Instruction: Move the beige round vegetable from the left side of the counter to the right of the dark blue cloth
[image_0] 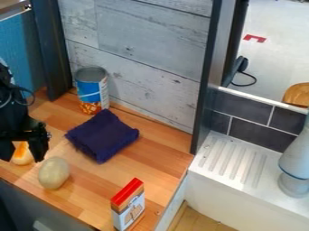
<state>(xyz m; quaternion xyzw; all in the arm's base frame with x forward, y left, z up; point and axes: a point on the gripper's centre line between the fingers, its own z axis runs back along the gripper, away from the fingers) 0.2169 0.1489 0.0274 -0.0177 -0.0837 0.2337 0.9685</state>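
At the left edge, the black gripper (pixel 23 158) hangs low over the wooden counter (pixel 160 160), its two fingers spread apart. An orange and white rounded item (pixel 22 154) shows between them, partly hidden; whether the fingers touch it cannot be told. Just right of the gripper lies a pale beige, egg-shaped object (pixel 54 173). A folded dark purple cloth (pixel 102 135) lies near the counter's middle. Behind the cloth stands an open can (pixel 92 90) with a blue label. Close to the front right edge, a small red-topped box (pixel 128 205) stands upright.
Grey wood panelling (pixel 142 58) rises behind the counter, with a dark post (pixel 208 81) at its right end. Beyond that are a white ribbed drainboard (pixel 235 164) and a pale grey cylindrical object (pixel 296 164). A brown rounded object (pixel 297 94) sits at the right edge.
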